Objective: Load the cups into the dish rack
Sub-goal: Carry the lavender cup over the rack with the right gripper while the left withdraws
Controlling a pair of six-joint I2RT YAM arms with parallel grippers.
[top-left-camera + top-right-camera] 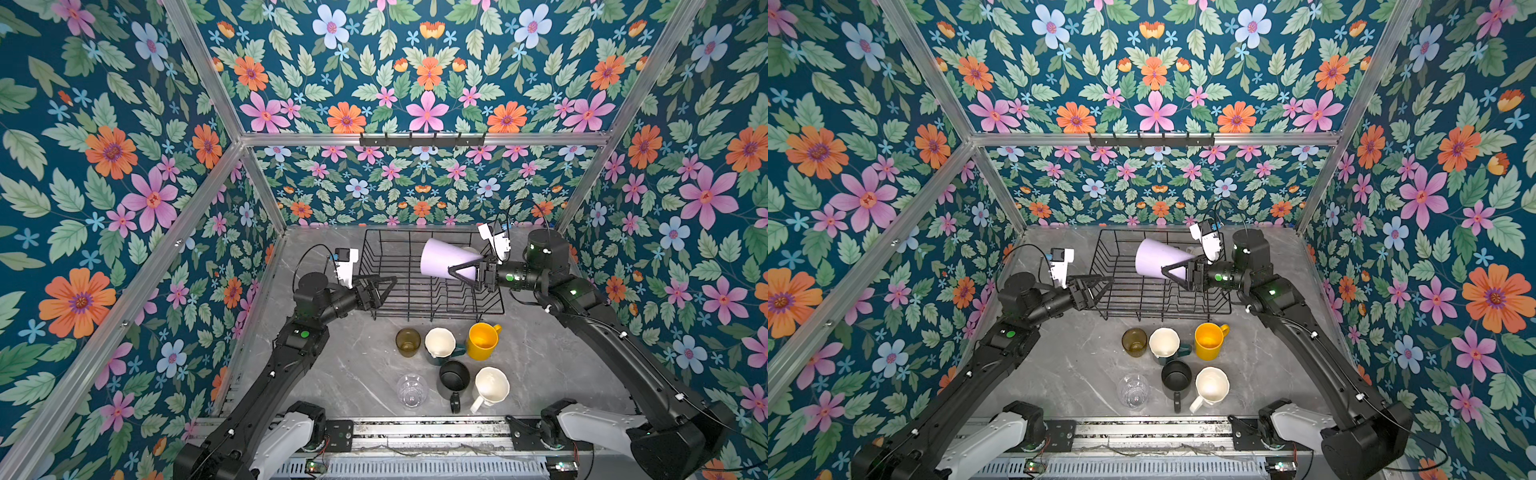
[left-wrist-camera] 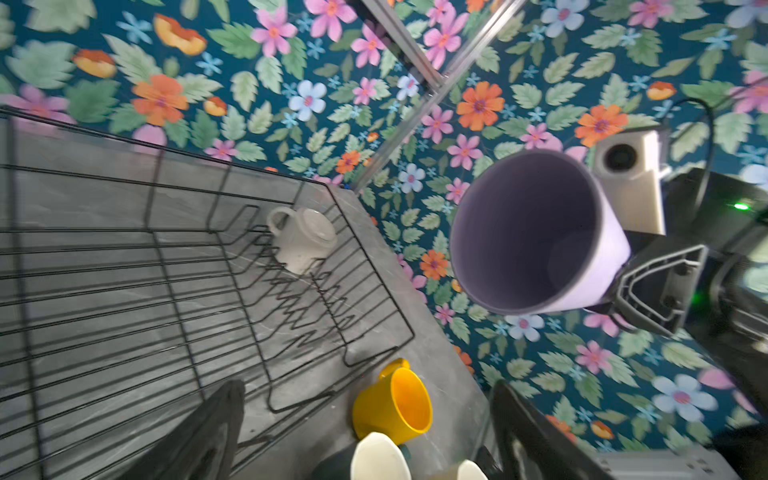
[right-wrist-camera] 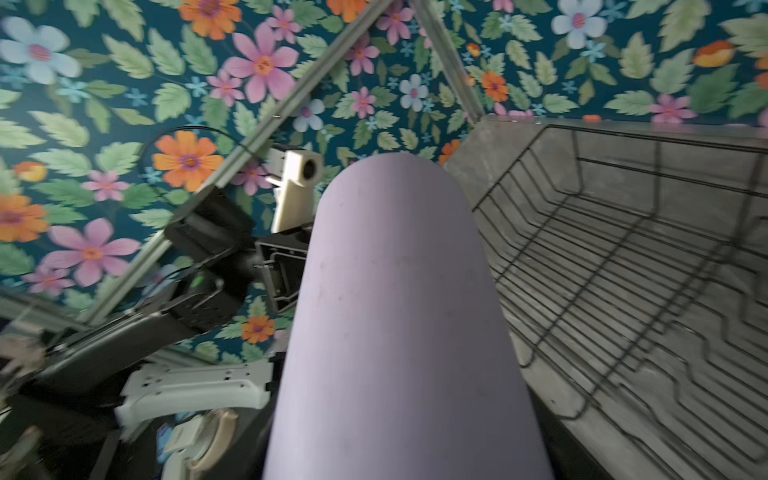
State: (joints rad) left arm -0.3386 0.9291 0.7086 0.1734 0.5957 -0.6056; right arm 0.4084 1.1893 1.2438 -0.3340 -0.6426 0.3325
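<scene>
The tall lavender tumbler [image 1: 440, 259] looks like smooth, matt plastic. The large black wire dish rack [image 1: 415, 297] is thin metal rod with a dull dark coating. The grey marbled worktop [image 1: 353, 365] shows a faint sheen. On it, the clear glass [image 1: 411, 390] is transparent, the olive-amber glass [image 1: 407, 341] translucent, the yellow mug [image 1: 482, 343] glossy.

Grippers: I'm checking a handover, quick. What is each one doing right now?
Left gripper: open, empty.
Right gripper: shut on the tumbler.
</scene>
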